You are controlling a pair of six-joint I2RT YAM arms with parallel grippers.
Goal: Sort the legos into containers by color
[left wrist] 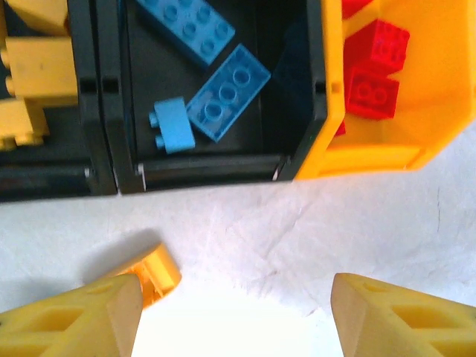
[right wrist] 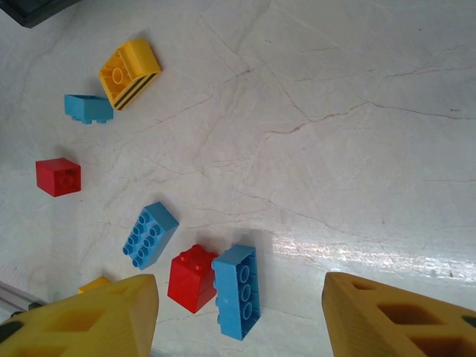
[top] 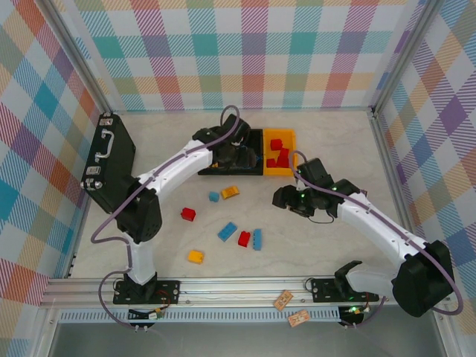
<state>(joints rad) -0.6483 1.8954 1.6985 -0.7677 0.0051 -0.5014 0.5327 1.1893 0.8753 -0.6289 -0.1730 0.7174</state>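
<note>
Legos (right wrist: 151,236) are lying scattered, long axes pointing variously; containers (left wrist: 201,172) are holding yellow, blue and red separately; left gripper (left wrist: 236,291) and right gripper (right wrist: 239,286) are gaping empty.

Containers (top: 280,173) in row at rear centre of table (top: 335,137), legos (top: 278,155) inside — loose legos (top: 227,231) scattered before them; briefcase (top: 111,160) far left of containers.

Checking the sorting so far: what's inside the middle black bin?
A darker blue brick, a long light-blue brick and a small light-blue brick. The bin's far end is out of frame, and the left arm covers it from above.
</note>
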